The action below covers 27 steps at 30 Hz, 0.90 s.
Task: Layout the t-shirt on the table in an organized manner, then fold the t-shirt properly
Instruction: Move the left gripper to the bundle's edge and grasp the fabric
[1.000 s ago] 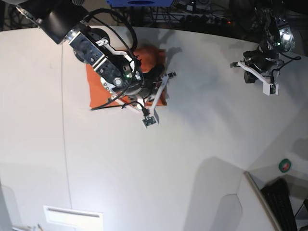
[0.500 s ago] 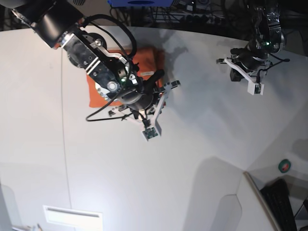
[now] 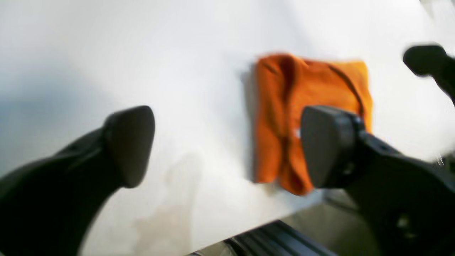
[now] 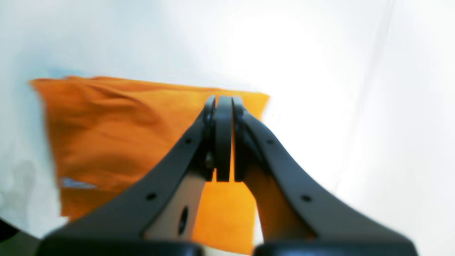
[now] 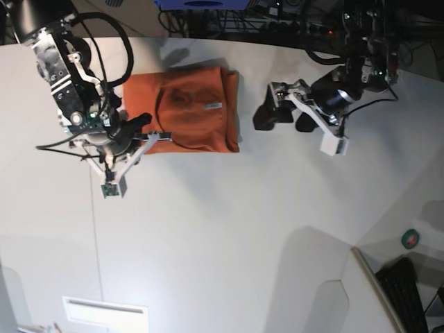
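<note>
The orange t-shirt (image 5: 180,107) lies folded into a compact rectangle at the back of the white table (image 5: 243,229), its small white tag (image 5: 212,106) showing. My right gripper (image 5: 142,127) is shut and empty at the shirt's front left corner; in the right wrist view its closed tips (image 4: 224,142) hover over the shirt (image 4: 117,135). My left gripper (image 5: 281,111) is open and empty, just right of the shirt's right edge. In the left wrist view its gripper (image 3: 227,145) frames the table, with the shirt (image 3: 277,117) beyond.
A thin dark seam (image 5: 94,229) runs down the table's left side. A green round object (image 5: 411,238) and a dark keyboard (image 5: 406,295) sit off the table's front right corner. A white rectangle (image 5: 104,312) lies at the front left. Cables crowd the far edge.
My right arm swung left off the shirt, uncovering the folded rectangle. My left arm moved left across the table to the shirt's right edge.
</note>
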{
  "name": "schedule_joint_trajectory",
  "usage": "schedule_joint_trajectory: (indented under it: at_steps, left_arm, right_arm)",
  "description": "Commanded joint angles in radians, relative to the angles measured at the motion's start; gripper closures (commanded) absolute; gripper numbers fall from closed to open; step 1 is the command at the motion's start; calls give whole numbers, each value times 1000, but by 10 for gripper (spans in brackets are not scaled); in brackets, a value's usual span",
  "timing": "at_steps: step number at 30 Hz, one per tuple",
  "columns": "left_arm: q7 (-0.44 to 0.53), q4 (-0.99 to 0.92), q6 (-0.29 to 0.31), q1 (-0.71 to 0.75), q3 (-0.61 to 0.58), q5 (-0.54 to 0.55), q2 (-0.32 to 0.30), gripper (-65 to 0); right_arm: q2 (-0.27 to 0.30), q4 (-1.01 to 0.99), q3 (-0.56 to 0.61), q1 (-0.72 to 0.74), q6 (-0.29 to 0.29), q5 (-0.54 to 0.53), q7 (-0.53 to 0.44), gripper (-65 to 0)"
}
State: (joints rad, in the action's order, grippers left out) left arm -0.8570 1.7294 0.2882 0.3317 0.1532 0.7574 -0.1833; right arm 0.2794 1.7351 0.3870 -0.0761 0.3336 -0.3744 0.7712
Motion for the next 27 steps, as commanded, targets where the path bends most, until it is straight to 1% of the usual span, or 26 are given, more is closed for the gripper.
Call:
schedule_joint_trajectory:
  at_steps: [1,3,7,9,11,14,16,23,25,27]
  left_arm:
    - [18,-10,9,-24,-19,14,-8,-650]
    - [20,-61,7,-53,-56,12,-6,-650]
    - [20,-179,7,-112,-86,9,41,-650]
    - [20,-217,7,-131,-89,9,54,-650]
    - [20,-245,7,-148,-105,7,67,-650]
    - [20,-269,7,-173,-165,7,67,-650]
    - [20,-292,6,-184,-178,7,69,-650]
    - [20,-352,6,-196,-189,3,77,-650]
    - [20,-351,6,-196,-189,-28,80,-650]
    - [20,-351,6,-202,-189,-74,103,-650]
  right_arm:
    - [7,22,-26,6,-26,5,-22,0]
    - [4,22,-64,-11,-60,5,-23,0]
    - [1,22,-187,-47,-135,5,-23,0]
    - [-1,24,-242,-58,-155,5,-23,0]
    - [-1,24,-296,-67,-158,4,-23,0]
    - [-1,26,-368,-75,-158,4,-23,0]
    - [-1,35,-400,-89,-158,4,-23,0]
    - [-2,52,-440,-106,-158,4,-25,0]
    - [-2,49,-441,-106,-158,4,-25,0]
    - [-2,49,-443,-106,-158,4,-25,0]
